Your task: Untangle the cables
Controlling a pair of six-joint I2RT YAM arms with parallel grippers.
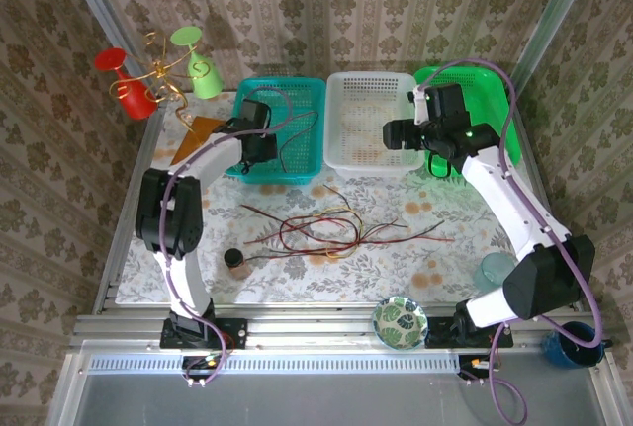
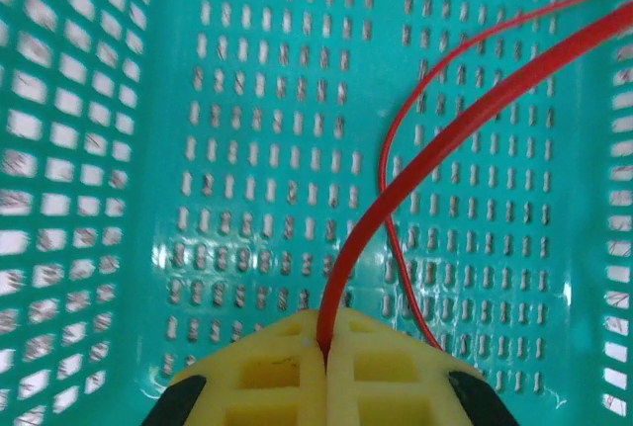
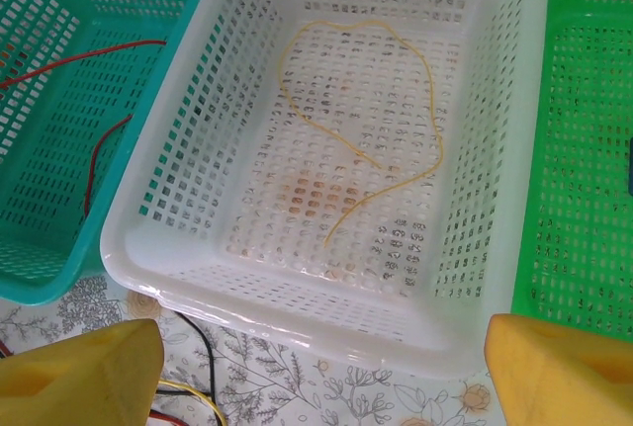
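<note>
A tangle of red, black and yellow cables [image 1: 316, 230] lies spread on the floral tablecloth in the middle of the table. My left gripper [image 1: 255, 141] hangs over the teal basket [image 1: 282, 82], shut on a red cable [image 2: 445, 139] that rises from between the yellow pads [image 2: 324, 342] and arcs away across the basket floor. A single yellow cable [image 3: 396, 187] lies looped inside the white basket [image 1: 371, 77]. Well above that basket, my right gripper [image 3: 326, 372] stands open with nothing between its fingers; in the top view it [image 1: 398, 134] sits at the white basket's right side.
A green basket [image 1: 495, 80] stands right of the white one. A wire stand with red and green cups [image 1: 158, 75] occupies the back left corner. A small black cup [image 1: 234, 259], a patterned bowl [image 1: 400, 322] and a bluish glass [image 1: 495, 270] sit near the front edge.
</note>
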